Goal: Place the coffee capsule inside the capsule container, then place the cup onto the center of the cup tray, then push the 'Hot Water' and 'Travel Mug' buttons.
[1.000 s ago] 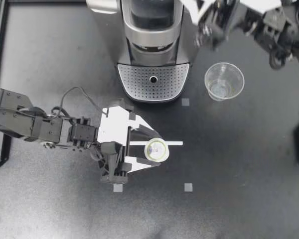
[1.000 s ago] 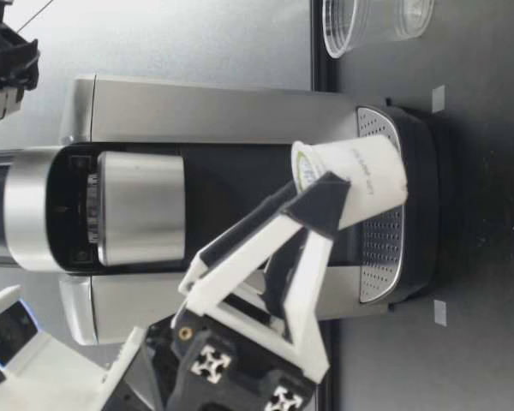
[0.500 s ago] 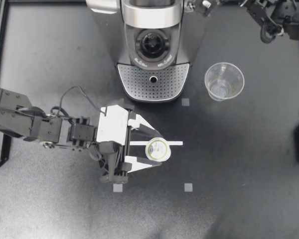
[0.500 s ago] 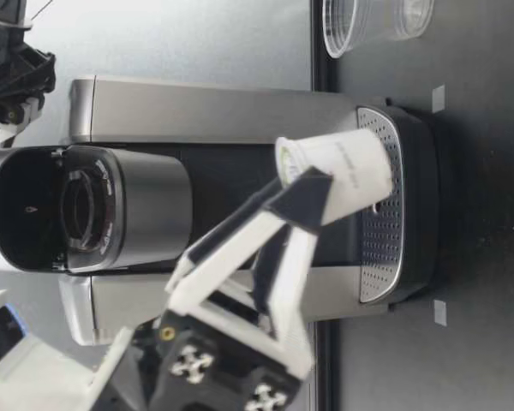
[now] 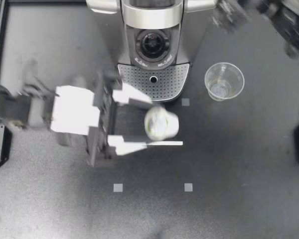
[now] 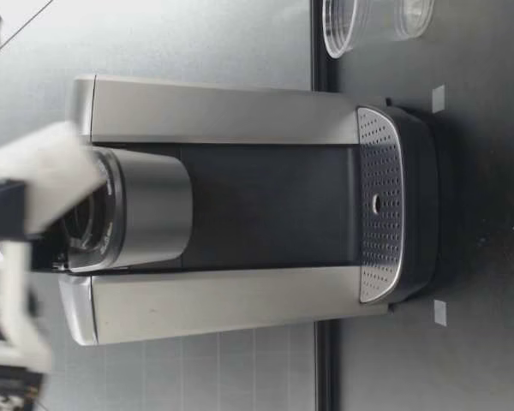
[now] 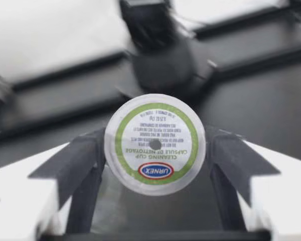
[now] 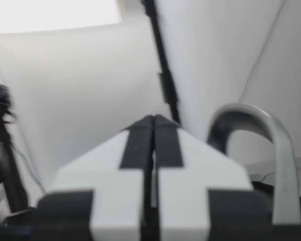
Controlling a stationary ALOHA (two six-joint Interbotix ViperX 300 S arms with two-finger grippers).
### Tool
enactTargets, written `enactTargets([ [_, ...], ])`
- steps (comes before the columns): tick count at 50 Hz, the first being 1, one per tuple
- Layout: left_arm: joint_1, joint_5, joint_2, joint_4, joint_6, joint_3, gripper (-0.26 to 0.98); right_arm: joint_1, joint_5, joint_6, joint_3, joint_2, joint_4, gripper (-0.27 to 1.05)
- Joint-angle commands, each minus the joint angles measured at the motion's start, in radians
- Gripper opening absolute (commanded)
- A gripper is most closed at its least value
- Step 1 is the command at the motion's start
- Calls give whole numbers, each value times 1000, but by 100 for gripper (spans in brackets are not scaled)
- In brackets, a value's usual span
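Observation:
My left gripper (image 5: 157, 123) is shut on the white coffee capsule (image 5: 161, 124), held in the air just in front of the coffee machine's perforated cup tray (image 5: 134, 82). The left wrist view has the capsule's green-ringed lid (image 7: 154, 143) facing the camera, gripped from both sides. In the low view the capsule (image 6: 47, 175) is a blur, level with the open capsule container (image 6: 86, 227). From above, that container (image 5: 152, 46) lies uncovered. A clear plastic cup (image 5: 224, 81) stands upright on the table to the right of the machine. My right gripper (image 5: 228, 14), shut and empty (image 8: 151, 135), hovers beside the machine's silver handle (image 8: 263, 145).
The coffee machine (image 5: 152, 30) fills the back middle of the black table. Small grey squares (image 5: 118, 187) and a white strip (image 5: 164, 143) mark the table surface. The cup (image 6: 360, 21) also shows in the low view, beside the machine.
The machine's lid has swung open, uncovering the capsule container. My left arm has lifted the capsule high and carried it toward the machine. My right arm has shifted at the back right.

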Motion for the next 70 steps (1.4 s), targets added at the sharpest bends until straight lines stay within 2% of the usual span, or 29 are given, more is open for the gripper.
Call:
enactTargets([
  [1, 26, -3, -41, 2, 64, -38, 51, 12, -20, 0, 23, -71, 3, 10],
  [16, 129, 95, -75, 0, 229, -81, 51, 12, -17, 0, 124, -198, 6, 10],
  [21, 147, 156, -80, 0, 242, -97, 51, 12, -17, -2, 140, -218, 9, 10],
  [30, 153, 330, -80, 12, 241, -172, 51, 12, -12, -6, 141, -222, 9, 10],
  [40, 166, 419, -64, 77, 239, -209, 51, 12, -12, -5, 143, -222, 11, 10],
  [56, 179, 423, -46, 101, 238, -206, 51, 12, -12, -5, 147, -233, 9, 10],
  [70, 187, 413, -32, 190, 238, -186, 51, 12, -12, -6, 161, -238, 9, 10],
])
